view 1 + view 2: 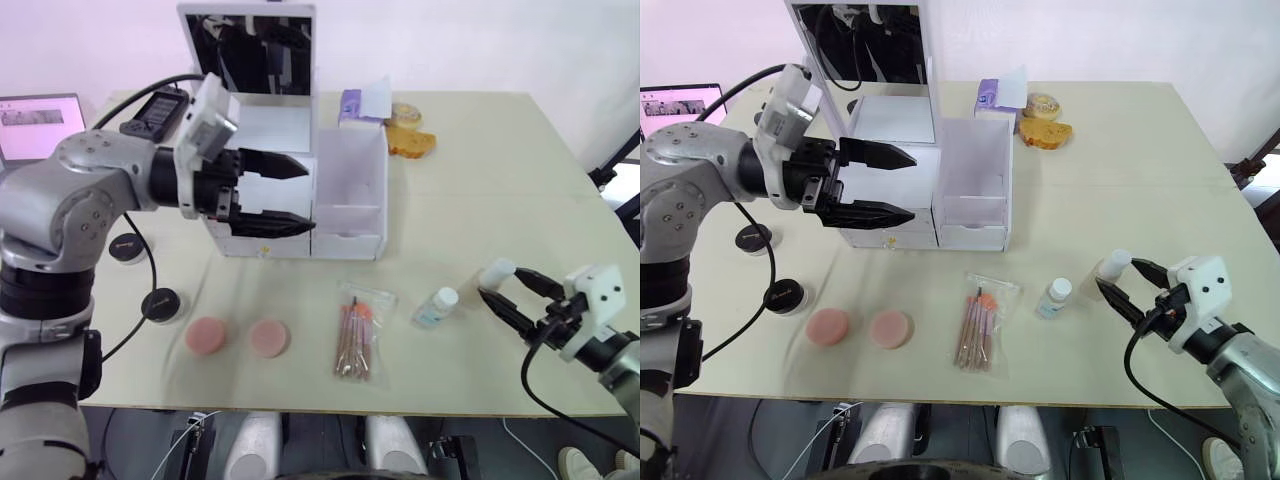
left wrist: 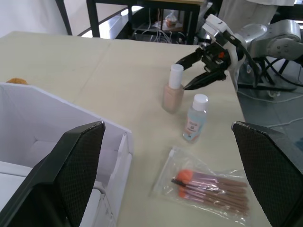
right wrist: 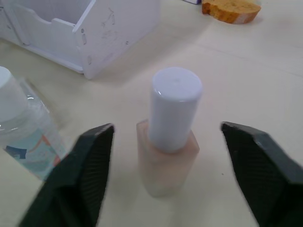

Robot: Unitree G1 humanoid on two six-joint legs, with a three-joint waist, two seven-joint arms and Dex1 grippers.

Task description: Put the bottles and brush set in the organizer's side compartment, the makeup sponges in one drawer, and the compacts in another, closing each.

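Note:
The white organizer stands at mid-table with its mirror lid up and its side compartment open-topped. My left gripper is open in front of the drawer side, one finger above the other. On the right, the taller yellowish bottle stands upright between the fingers of my open right gripper, not clamped. Just left of it stands the short blue-label bottle. The brush set lies flat in front of the organizer. Two pink makeup sponges lie near the front edge. Two black-lidded compacts sit at the left.
A purple tissue pack and a piece of bread lie behind the organizer. A black device and a laptop screen are at the back left. The table's front edge runs just below the sponges.

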